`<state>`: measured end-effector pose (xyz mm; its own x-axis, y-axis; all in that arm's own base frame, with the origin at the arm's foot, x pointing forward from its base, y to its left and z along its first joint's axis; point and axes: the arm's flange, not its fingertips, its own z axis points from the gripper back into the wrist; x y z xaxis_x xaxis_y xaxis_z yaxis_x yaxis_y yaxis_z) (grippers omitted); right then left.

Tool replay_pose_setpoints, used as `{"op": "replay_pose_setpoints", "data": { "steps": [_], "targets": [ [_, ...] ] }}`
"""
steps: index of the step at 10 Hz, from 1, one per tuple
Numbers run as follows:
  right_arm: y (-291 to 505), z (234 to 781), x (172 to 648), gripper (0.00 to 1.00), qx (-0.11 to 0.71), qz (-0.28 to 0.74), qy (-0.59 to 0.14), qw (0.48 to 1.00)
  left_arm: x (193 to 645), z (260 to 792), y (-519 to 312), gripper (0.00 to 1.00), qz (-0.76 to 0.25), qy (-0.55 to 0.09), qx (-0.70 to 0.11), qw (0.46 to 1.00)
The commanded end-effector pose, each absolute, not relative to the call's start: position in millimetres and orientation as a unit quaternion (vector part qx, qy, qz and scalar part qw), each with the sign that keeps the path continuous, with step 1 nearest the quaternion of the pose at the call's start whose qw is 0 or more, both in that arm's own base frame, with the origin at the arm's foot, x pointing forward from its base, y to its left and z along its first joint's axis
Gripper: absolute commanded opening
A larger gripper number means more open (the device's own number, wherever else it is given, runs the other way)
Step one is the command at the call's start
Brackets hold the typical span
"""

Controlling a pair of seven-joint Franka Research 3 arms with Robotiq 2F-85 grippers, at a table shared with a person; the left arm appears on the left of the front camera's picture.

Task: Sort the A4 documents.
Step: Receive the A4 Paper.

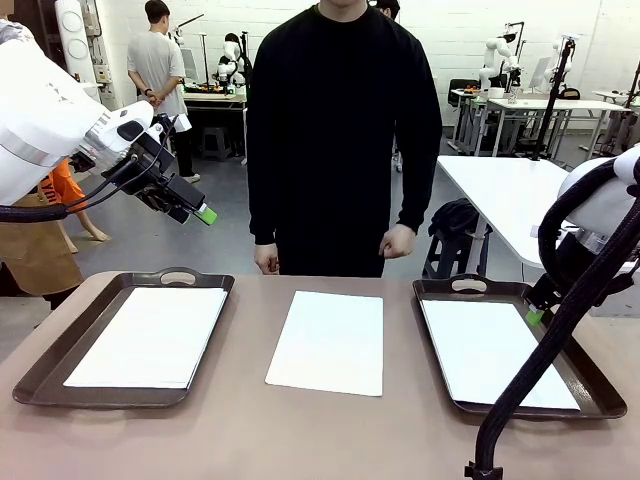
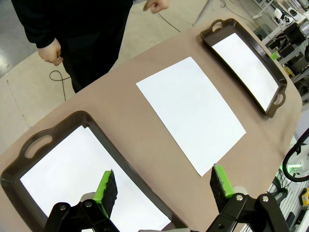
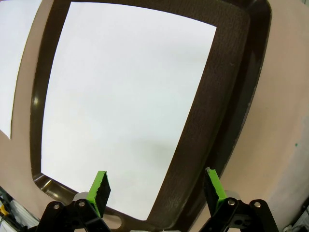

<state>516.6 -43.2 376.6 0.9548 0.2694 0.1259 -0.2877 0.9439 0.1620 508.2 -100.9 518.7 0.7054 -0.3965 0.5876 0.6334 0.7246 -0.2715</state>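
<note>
The left hand [image 2: 161, 186] is spread wide and empty, its green pads [image 2: 105, 186] apart in the air above the brown worktop [image 1: 330, 430]. In its wrist view, a dark brown handled tray [image 2: 29, 145] lies below and beyond the near pad, carrying a plain white A4 sheet [image 2: 67, 174]. A second white A4 sheet [image 2: 190, 111] lies bare on the worktop ahead of the hand, one corner near the far pad. Farther off sits another dark brown tray [image 2: 270, 104] with its own white sheet [image 2: 244, 67].

The front view adds the person in a black top [image 1: 345, 130] standing at the far edge, hands [image 1: 397, 241] hanging just above the worktop, and the left hand [image 1: 190, 205] raised well above the left tray [image 1: 35, 375].

The right hand [image 3: 157, 188] is also released and empty, hovering directly over the right tray [image 3: 227, 77]; its wrist view shows that tray's white sheet [image 3: 120, 106] lying flat under the fingers, and an edge of the middle sheet [image 3: 14, 58] off to the side.
</note>
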Motion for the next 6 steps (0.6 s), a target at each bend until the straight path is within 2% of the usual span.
{"op": "replay_pose_setpoints", "data": {
  "steps": [1, 3, 4, 6],
  "targets": [
    [-43.2, 376.6, 516.6, 1.0, 0.09, 0.141, -0.051, 0.985, 508.3, 519.2, -100.3, 1.0, -0.286, -0.257, -0.232, 0.893],
    [-66.0, 424.2, 501.5, 1.0, 0.143, 0.121, -0.107, 0.976, 508.3, 519.2, -100.3, 1.0, -0.286, -0.257, -0.232, 0.893],
    [-67.9, 449.6, 492.5, 1.0, 0.207, 0.112, -0.131, 0.963, 508.3, 519.2, -100.3, 1.0, -0.286, -0.257, -0.232, 0.893],
    [-65.4, 480.4, 492.0, 1.0, 0.283, 0.131, -0.157, 0.937, 508.3, 519.2, -100.3, 1.0, -0.286, -0.257, -0.232, 0.893]
  ]
}}
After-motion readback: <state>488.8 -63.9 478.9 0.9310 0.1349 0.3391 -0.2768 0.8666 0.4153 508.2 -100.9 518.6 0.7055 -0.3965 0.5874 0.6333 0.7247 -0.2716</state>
